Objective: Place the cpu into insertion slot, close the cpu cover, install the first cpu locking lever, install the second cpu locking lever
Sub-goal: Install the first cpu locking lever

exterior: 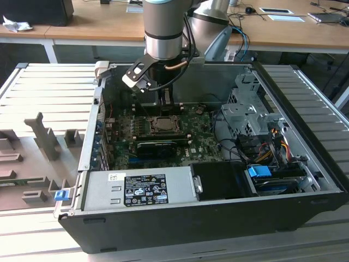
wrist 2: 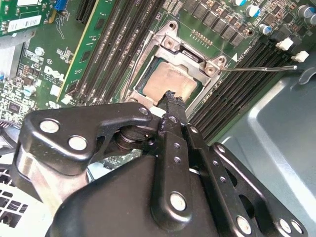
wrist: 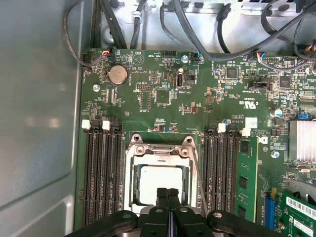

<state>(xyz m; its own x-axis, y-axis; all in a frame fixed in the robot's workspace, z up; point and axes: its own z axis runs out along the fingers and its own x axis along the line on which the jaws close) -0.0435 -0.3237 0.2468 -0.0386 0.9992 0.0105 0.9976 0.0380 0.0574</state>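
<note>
Memory slots (wrist: pixel 101 173) (both sides) hem the cpu cover (wrist: pixel 160 157)

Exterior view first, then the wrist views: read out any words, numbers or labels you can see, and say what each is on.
None reads reliably.
Black label on the power supply: print too small.
White sticker beside it: too small.
Motherboard markings in the first wrist view: too small.

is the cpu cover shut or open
Shut: the cpu cover lies flat around the cpu, which shows through its square window in both wrist views.
</note>
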